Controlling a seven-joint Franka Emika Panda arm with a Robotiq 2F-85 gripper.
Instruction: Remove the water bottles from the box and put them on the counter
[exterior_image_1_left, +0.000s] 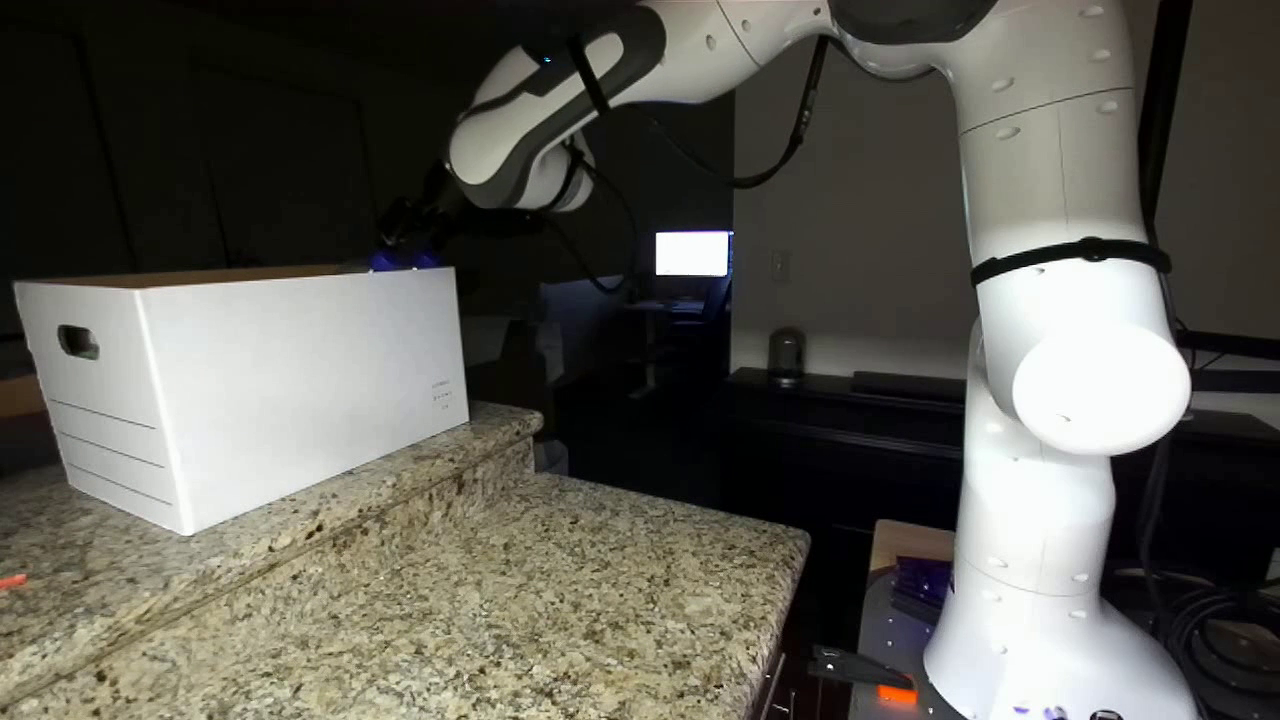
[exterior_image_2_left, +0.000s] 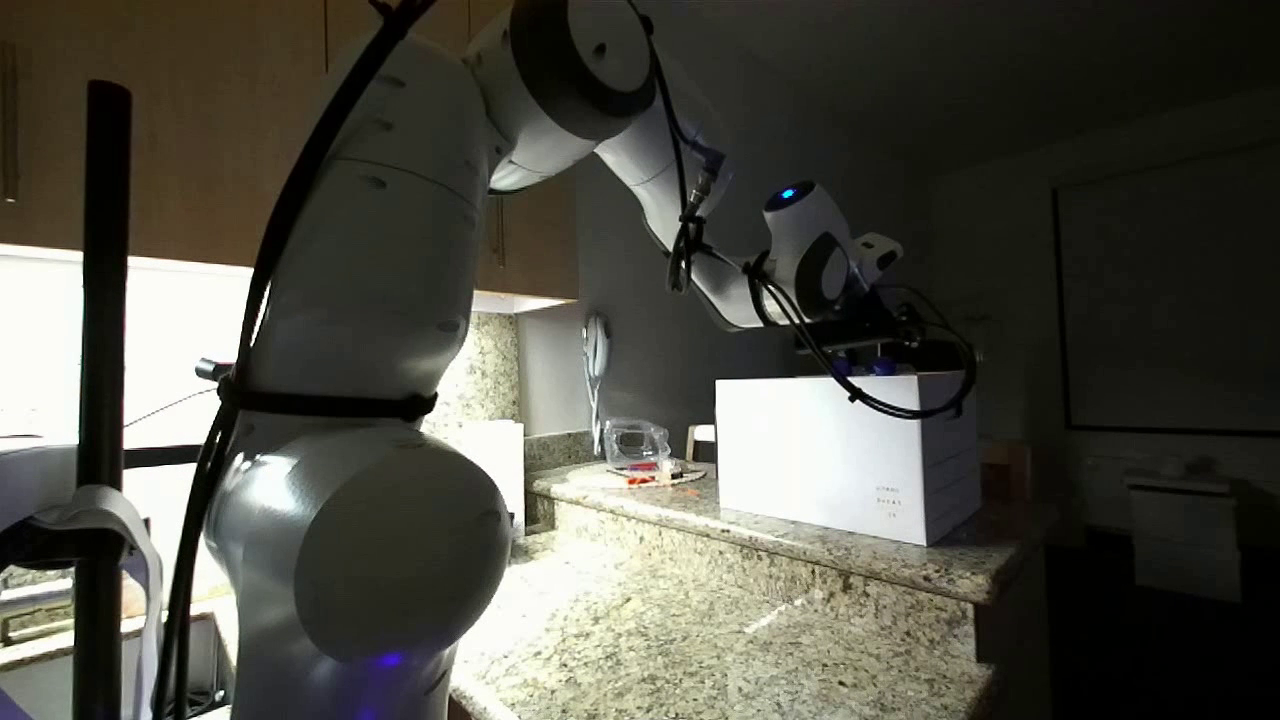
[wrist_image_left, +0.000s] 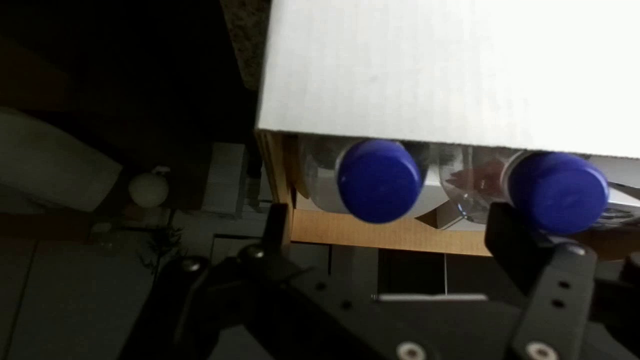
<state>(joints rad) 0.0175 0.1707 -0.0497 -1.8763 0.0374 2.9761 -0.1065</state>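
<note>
The white box (exterior_image_1_left: 300, 390) stands on the raised ledge of the granite counter (exterior_image_1_left: 560, 600); both also show in an exterior view, the box (exterior_image_2_left: 820, 450) and the counter (exterior_image_2_left: 640, 620). Two water bottles stand in the box. In the wrist view, one blue cap (wrist_image_left: 380, 181) is by the box corner and another blue cap (wrist_image_left: 557, 192) is farther right. Their labels are hidden. My gripper (wrist_image_left: 392, 225) is open and empty at the box rim. The corner bottle's cap appears between its fingers; the right finger overlaps the edge of the other cap. The gripper (exterior_image_1_left: 405, 225) looks dark in an exterior view.
A clear plastic container (exterior_image_2_left: 638, 445) and small red and orange items (exterior_image_2_left: 640, 480) lie on the ledge beyond the box. The ledge steps down to a lower granite surface. A black cable (exterior_image_2_left: 880, 400) hangs from the arm in front of the box.
</note>
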